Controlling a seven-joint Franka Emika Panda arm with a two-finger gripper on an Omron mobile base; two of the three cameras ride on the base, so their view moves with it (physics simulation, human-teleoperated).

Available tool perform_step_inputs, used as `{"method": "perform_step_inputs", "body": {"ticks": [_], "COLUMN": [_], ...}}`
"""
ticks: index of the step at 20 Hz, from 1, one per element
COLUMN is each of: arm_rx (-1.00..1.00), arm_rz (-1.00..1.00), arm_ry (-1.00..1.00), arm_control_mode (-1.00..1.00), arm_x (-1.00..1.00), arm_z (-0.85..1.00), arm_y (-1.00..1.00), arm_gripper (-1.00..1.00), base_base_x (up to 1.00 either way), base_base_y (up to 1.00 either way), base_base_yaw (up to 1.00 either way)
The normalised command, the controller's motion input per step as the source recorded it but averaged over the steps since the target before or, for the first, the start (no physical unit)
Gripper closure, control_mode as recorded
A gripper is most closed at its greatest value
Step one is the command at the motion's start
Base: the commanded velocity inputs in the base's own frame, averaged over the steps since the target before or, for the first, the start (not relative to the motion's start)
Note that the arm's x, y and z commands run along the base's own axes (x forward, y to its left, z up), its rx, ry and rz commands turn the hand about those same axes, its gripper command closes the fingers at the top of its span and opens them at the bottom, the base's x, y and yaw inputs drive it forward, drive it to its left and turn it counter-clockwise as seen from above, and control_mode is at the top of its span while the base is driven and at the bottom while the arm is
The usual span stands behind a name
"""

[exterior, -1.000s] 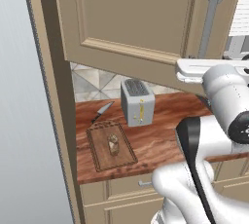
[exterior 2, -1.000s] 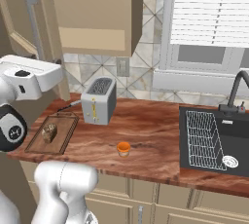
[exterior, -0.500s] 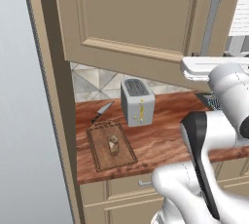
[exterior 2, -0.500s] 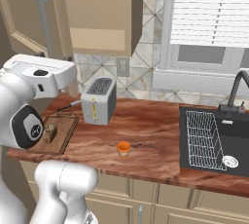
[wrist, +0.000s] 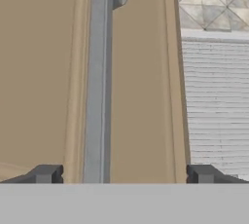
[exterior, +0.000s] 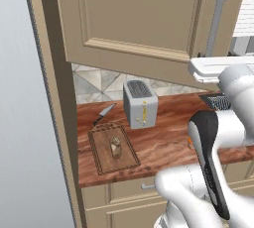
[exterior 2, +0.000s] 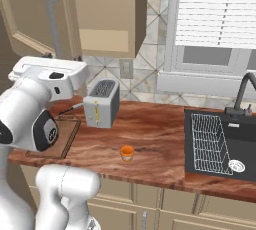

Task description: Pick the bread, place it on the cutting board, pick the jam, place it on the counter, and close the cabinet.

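Far left on the reddish-brown wood-grain counter (exterior: 163, 145), a small knife (exterior: 104, 113) lies just behind the flat brown wooden cutting board (exterior: 101, 156), and the small dark-brown crusty bread (exterior: 116, 146) sits on the board's middle. To the right stands a grey two-slot toaster (exterior: 140, 104), close beside the board. Further right, the small squat orange jam jar (exterior 2: 127, 152) rests alone near the counter's front edge, and a black sink with a wire rack (exterior 2: 220, 144) lies at the far right. Overhead, the tan beige wall cabinet door (exterior: 134, 19) hangs swung open. The gripper (wrist: 124, 174) faces that door, jaws spread wide and holding nothing, its long silver bar handle (wrist: 98, 77) between the fingertips (wrist: 46, 173).
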Motion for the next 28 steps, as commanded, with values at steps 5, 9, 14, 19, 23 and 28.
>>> {"method": "perform_step_inputs", "body": {"ticks": [5,9,14,19,23,28], "arm_rx": [0.0,0.0,0.0,0.0,0.0,0.0], "arm_rz": [0.09,0.08,0.06,0.02,0.0,0.0], "arm_ry": [-0.05,-0.05,-0.05,-0.03,-0.01,0.0], "arm_control_mode": [-1.0,-1.0,-1.0,-1.0,-1.0,-1.0], "arm_x": [0.42,0.44,0.52,0.55,0.63,0.58], "arm_z": [-0.22,-0.22,-0.21,-0.18,-0.15,-0.12], "arm_y": [0.0,0.0,0.0,0.07,0.13,0.12], "arm_gripper": [-1.0,-1.0,-1.0,-1.0,-1.0,-1.0], "base_base_x": [0.0,0.0,0.0,0.0,0.0,0.0], "base_base_y": [0.0,0.0,0.0,0.0,0.0,0.0], "base_base_yaw": [0.0,0.0,0.0,0.0,0.0,0.0]}}
